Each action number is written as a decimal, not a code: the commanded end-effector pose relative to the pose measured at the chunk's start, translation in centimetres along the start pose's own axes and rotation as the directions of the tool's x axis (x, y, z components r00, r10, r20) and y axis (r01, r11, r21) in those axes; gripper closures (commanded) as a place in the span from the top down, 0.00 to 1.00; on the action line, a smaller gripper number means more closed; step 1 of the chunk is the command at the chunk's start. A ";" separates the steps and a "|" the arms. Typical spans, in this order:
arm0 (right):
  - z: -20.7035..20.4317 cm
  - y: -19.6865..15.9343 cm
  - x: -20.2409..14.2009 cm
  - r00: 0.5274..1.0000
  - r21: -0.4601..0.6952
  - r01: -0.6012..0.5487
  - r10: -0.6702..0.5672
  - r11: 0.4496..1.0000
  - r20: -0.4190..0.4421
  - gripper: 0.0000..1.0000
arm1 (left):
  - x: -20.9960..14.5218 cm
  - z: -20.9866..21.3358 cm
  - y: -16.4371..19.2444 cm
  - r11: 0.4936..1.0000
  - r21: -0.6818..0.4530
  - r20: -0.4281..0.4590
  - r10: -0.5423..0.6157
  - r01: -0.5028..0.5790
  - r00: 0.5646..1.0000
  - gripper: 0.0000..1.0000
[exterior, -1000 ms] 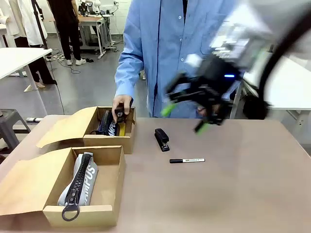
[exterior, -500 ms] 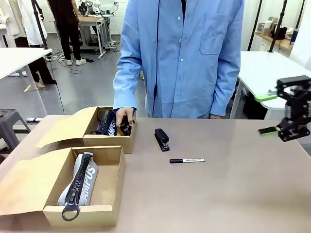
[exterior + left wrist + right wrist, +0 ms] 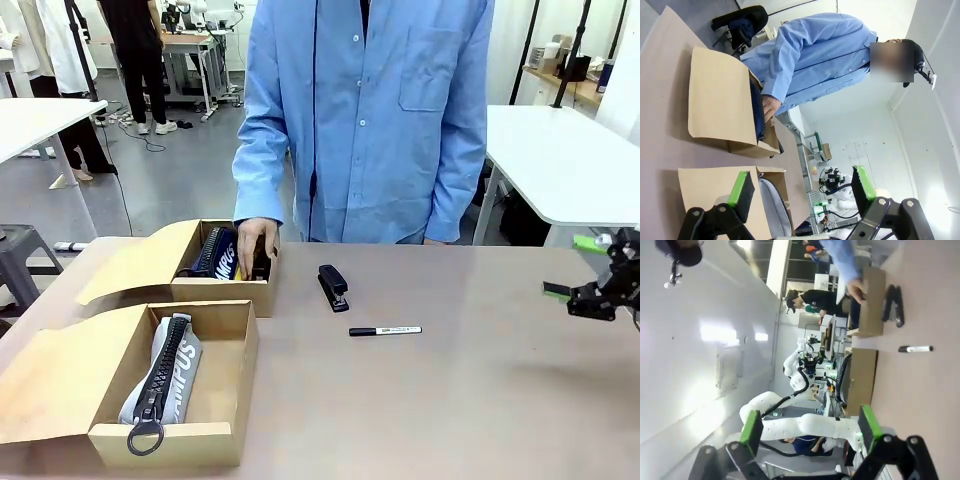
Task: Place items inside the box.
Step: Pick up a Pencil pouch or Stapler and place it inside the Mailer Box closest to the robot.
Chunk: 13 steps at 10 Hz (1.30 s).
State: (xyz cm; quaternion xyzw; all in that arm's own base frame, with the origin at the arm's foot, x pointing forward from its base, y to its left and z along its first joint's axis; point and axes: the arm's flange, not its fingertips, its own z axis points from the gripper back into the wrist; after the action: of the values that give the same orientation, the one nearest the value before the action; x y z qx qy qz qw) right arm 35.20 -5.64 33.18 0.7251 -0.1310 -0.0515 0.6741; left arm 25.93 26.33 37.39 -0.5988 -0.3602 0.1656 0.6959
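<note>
The right pincer (image 3: 572,266) hovers at far right, jaws wide and empty; the left pincer (image 3: 802,186) is likewise spread.

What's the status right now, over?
Left gripper open, empty. Right gripper open, empty, off to the right. Stapler, marker pen unboxed. Person's hand in far box.

My front camera sits on my side of the table (image 3: 450,400) and faces straight across it at the person (image 3: 370,120). The far box (image 3: 225,285) lies left of centre, at middle distance. The left wrist camera is rolled sideways. It looks past its green pads (image 3: 741,187) along the table from close to that box (image 3: 720,100), with the person just beyond it. The right wrist camera is also rolled and looks from well away, so the box (image 3: 871,305) is small near the top. All three views share that box and the person's hand (image 3: 252,235) at it.
</note>
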 end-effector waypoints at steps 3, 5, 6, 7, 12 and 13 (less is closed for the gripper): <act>-1.8 4.7 -0.4 0.995 -0.053 0.068 -0.071 0.996 -0.073 1.00 | 0.0 -0.3 -0.1 1.000 -0.019 0.011 -0.023 0.023 1.000 1.00; -1.8 4.7 -0.4 0.995 -0.053 0.068 -0.071 0.996 -0.073 1.00 | 0.0 -0.3 -0.1 1.000 -0.019 0.011 -0.023 0.023 1.000 1.00; -1.8 4.7 -0.4 0.995 -0.053 0.068 -0.071 0.996 -0.073 1.00 | 0.0 -0.3 -0.1 1.000 -0.019 0.011 -0.023 0.023 1.000 1.00; -1.8 4.7 -0.4 0.995 -0.053 0.068 -0.071 0.996 -0.073 1.00 | 0.0 -0.3 -0.1 1.000 -0.019 0.011 -0.023 0.023 1.000 1.00; -1.8 4.7 -0.4 0.995 -0.053 0.068 -0.071 0.996 -0.073 1.00 | 0.0 -0.3 -0.1 1.000 -0.019 0.011 -0.023 0.023 1.000 1.00; -1.8 4.7 -0.4 0.995 -0.053 0.068 -0.071 0.996 -0.073 1.00 | 0.0 -0.3 -0.1 1.000 -0.019 0.011 -0.023 0.023 1.000 1.00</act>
State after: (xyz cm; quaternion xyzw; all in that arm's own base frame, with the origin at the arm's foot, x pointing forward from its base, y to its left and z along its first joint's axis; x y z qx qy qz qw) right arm 34.95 -4.05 37.74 0.7155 -0.0839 -0.0485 0.6918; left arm 25.93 26.33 37.40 -0.5987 -0.3603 0.1656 0.6959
